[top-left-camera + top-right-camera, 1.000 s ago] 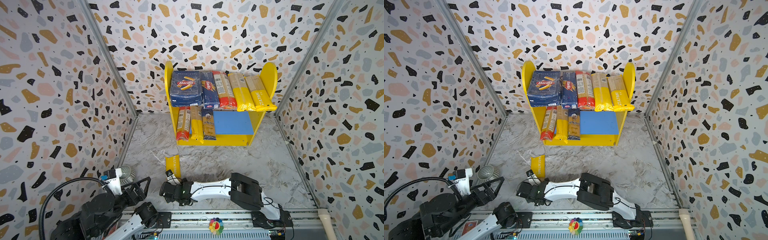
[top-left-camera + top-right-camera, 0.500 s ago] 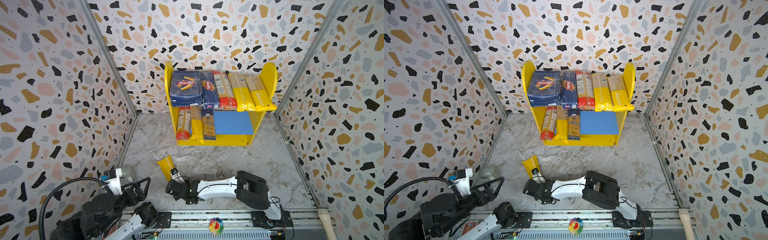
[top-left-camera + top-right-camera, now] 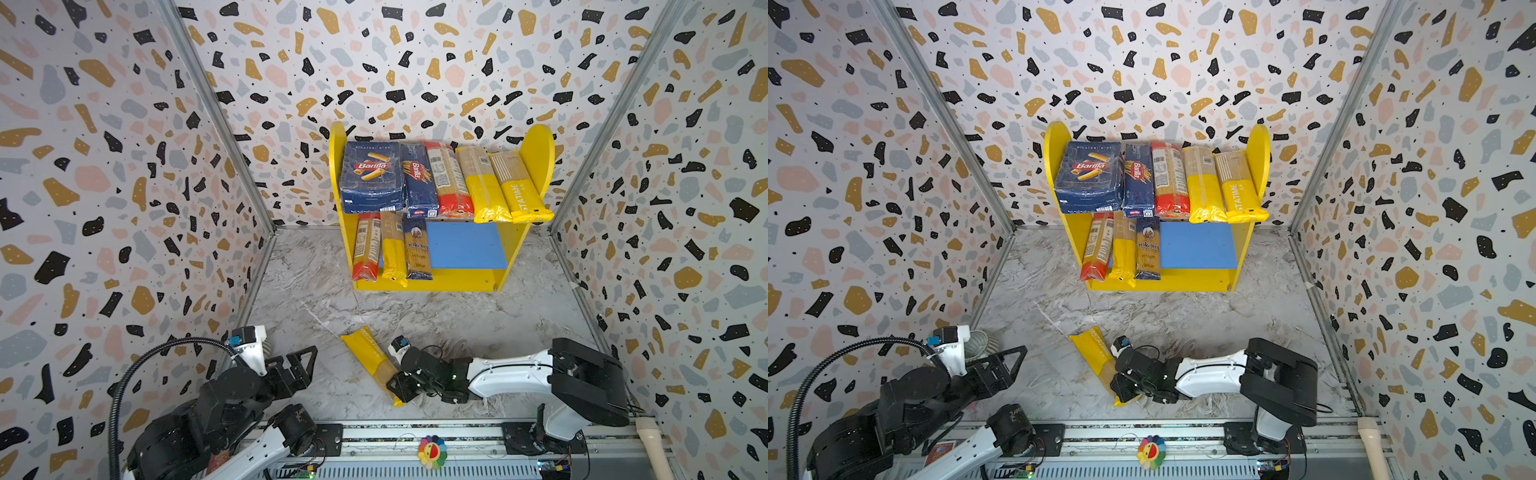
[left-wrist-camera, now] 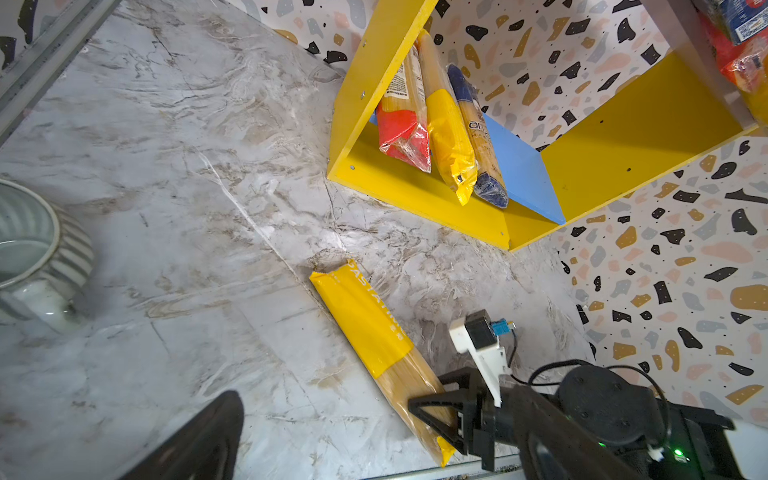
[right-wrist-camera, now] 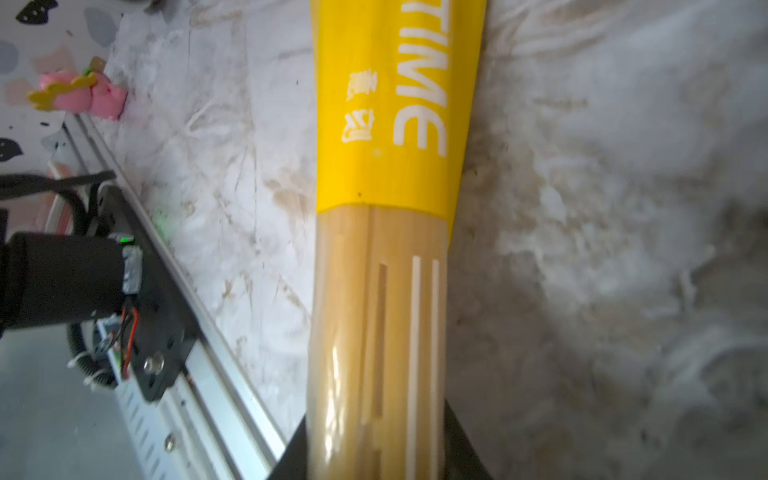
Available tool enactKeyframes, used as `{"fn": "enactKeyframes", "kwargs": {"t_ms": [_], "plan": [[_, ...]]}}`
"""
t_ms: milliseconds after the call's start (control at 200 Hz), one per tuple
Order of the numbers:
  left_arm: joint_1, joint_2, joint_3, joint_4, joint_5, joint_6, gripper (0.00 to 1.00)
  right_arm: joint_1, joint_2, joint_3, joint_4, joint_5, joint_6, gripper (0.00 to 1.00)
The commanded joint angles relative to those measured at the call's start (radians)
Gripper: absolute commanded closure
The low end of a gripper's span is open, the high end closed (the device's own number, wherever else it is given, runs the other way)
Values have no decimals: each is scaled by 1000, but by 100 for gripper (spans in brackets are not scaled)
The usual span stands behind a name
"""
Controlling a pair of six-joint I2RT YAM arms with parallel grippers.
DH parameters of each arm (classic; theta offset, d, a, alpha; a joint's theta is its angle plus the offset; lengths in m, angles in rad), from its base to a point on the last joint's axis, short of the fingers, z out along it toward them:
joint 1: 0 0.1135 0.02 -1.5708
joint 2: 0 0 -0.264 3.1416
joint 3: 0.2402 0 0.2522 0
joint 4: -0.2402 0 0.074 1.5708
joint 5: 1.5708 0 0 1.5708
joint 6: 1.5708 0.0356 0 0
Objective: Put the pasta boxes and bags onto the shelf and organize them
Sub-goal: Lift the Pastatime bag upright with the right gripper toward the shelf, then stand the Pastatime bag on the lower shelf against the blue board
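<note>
The right gripper point(image 3: 400, 385) clamps its jaws across the clear, straw-coloured stretch of a long slim spaghetti packet with a yellow "PASTATIME" end point(image 3: 368, 353). It grips the stiff bundle rather than the crimped seal, probably so the length carries straight. The packet lies slantwise on the grey marbled tabletop point(image 3: 316, 291), well in front of the small two-tier shelf with yellow round-topped side panels point(image 3: 536, 158); whether it is clear of the surface I cannot tell. The left gripper point(image 3: 299, 370) sits at the near left, jaws wide apart and empty, out of the way. The upper tier is filled side by side by two dark blue Barilla cartons point(image 3: 372, 176) and three bags. Below, three more slim bags point(image 3: 392, 249) crowd the left, leaving the blue lower board point(image 3: 465, 245) bare on the right — the likely slot. Terrazzo-patterned walls point(image 3: 104, 166) close the cell on three sides, and a striped ceramic cup point(image 4: 37, 249) stands near the left arm.
</note>
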Motion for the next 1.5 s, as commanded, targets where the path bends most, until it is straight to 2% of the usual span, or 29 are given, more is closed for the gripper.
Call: {"fn": "enactKeyframes", "kwargs": {"t_ms": [0, 140, 310, 471, 611, 796, 1086, 1287, 1497], "plan": [[-4, 37, -38, 97, 9, 17, 0, -19, -160, -70, 14, -77, 32, 91], [-4, 99, -115, 201, 36, 17, 0, -53, -392, -175, -45, -62, 49, 91], [-4, 195, -171, 362, 93, 55, 1, -117, -724, -225, -261, -6, 50, 92], [-4, 304, -170, 461, 131, 88, 1, -270, -983, -219, -462, 5, 28, 93], [-3, 374, -149, 505, 157, 110, 0, -419, -1085, -158, -580, -10, -23, 93], [-4, 427, -116, 523, 168, 137, 0, -547, -1029, -38, -628, -6, -103, 94], [-4, 446, -72, 509, 167, 168, 0, -665, -829, 142, -548, 28, -206, 95], [-5, 421, -97, 524, 166, 172, 1, -732, -672, 171, -388, 90, -265, 95], [-3, 388, -127, 516, 137, 176, 1, -772, -504, 213, -179, 92, -302, 95]]}}
